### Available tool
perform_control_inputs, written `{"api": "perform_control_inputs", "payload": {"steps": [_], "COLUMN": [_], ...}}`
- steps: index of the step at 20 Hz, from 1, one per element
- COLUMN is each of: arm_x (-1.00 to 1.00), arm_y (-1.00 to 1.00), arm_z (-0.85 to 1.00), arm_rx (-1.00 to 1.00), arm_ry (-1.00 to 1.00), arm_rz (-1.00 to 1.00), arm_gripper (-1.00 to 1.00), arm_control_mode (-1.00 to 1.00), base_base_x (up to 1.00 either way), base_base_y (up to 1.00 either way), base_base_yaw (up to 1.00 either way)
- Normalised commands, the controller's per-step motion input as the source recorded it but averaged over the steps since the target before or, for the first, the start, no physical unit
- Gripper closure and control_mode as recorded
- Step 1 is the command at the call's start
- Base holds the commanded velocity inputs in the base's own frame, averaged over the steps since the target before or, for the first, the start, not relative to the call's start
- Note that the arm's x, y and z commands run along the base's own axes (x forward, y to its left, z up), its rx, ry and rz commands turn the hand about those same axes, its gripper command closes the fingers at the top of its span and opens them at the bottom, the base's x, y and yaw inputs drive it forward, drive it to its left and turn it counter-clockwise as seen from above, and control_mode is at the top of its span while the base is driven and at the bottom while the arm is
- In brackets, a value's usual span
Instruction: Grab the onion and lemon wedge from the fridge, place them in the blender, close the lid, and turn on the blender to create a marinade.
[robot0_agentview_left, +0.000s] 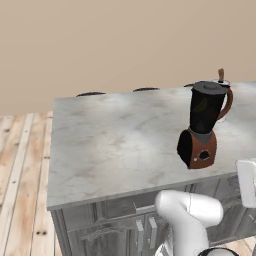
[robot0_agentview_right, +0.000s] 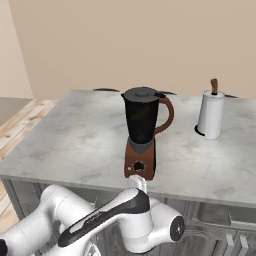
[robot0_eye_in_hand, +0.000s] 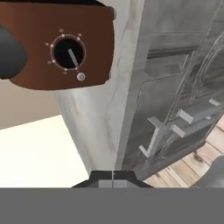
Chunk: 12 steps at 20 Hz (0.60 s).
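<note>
Blender (robot0_agentview_right: 144, 137) upright near the front edge of the grey marble counter (robot0_agentview_left: 115, 145), lid (robot0_agentview_right: 142, 94) seated flat on the black jug, curved reddish-brown handle turned away toward the paper towel roll (robot0_agentview_right: 210, 115) standing well off on the handle side. Lid already on (so, judging by that, the loading and closing steps look done, though only a faint yellow-green shape visible through the dark jug, likely the lemon wedge). Reddish-brown base facing outward over the counter edge, dark knob (robot0_eye_in_hand: 68, 52) square to the approach side — probably why the base sits so close to the edge, within reach of an arm coming in low from the front.

Gripper (robot0_eye_in_hand: 113, 183) below and in front of the blender base, finger tips pressed together with no gap and nothing between them. Pointing along the counter's front face, with the knob up and to the left in the hand view, rolled sideways; grey cabinet doors (robot0_eye_in_hand: 183, 100) with pale handles beneath the blender's counter running off to the right there. Apart from the knob, not touching it. In the right base view, white forearm reaching up under the counter edge just beneath the blender base.

Likely step in hand: lining up closed tips on the knob to turn it. Needed next, by this judgement: a lift toward the base and a push or twist on the pointer.
</note>
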Motion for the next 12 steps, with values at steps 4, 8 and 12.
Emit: {"api": "perform_control_inputs", "payload": {"steps": [4,8,12], "arm_x": [0.33,0.13,0.22], "arm_y": [0.75,0.81,0.48], "arm_z": [0.00,0.00,0.00], "arm_rx": [0.29,0.19,0.00], "arm_ry": [-0.06,-0.16,-0.11], "arm_rz": [-0.03,-0.07,-0.22], "arm_gripper": [1.00,1.00,1.00], "arm_control_mode": [-1.00,-1.00,-1.00], "base_base_x": [0.00,0.00,0.00], "base_base_y": [0.00,0.00,0.00], "base_base_yaw": [0.00,0.00,0.00]}}
